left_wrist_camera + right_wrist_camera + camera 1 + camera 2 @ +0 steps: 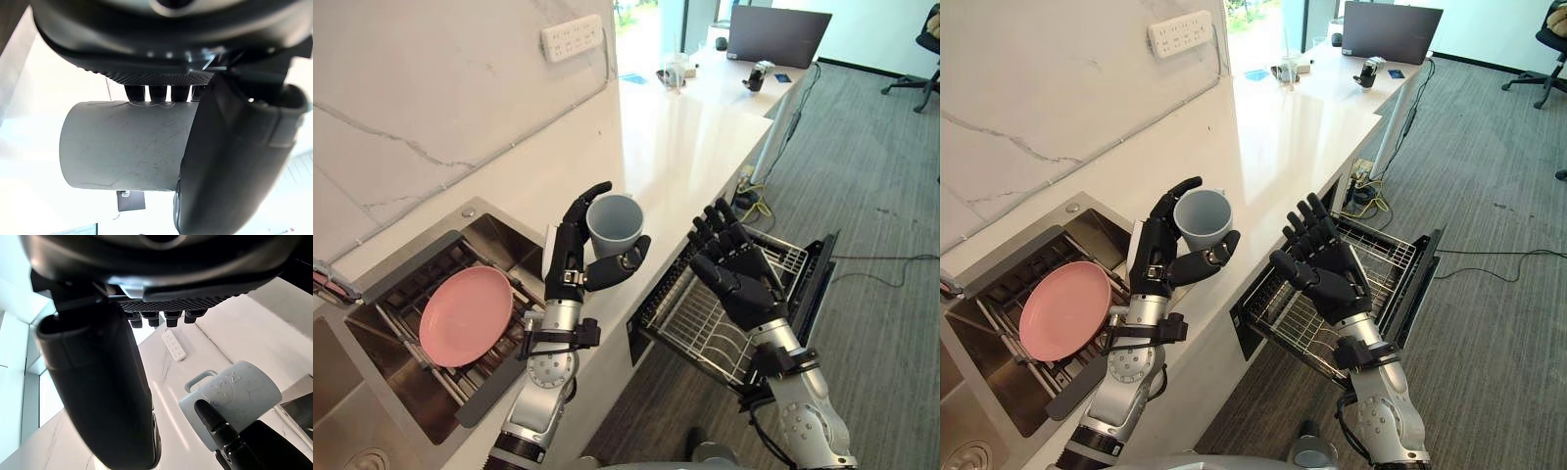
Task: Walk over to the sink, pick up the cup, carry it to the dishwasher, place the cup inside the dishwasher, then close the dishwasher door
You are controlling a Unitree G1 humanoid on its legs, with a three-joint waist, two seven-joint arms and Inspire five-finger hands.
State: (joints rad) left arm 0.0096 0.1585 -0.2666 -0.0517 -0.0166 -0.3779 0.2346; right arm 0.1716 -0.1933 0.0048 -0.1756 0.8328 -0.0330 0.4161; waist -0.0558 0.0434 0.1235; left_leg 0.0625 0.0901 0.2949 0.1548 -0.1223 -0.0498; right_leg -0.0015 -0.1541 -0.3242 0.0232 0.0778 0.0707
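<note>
A grey cup [615, 224] is held upright above the counter's edge, with my left hand [573, 257] shut on it, fingers behind it and thumb across its front. The left wrist view gives the cup's side [122, 147] pinned between thumb and fingers. The cup [230, 399] also appears past my right hand in the right wrist view. My right hand [736, 272] is open, fingers straight, raised over the dishwasher's pulled-out wire rack [710, 318]. The dishwasher door [813, 284] hangs open below the counter.
A pink plate [467, 315] leans in the sink [431, 392] at the left. The white counter [685, 147] runs away along a marble wall with a power strip [573, 37]. A laptop [776, 34] and small items sit at its far end. Grey carpet [881, 196] spreads to the right.
</note>
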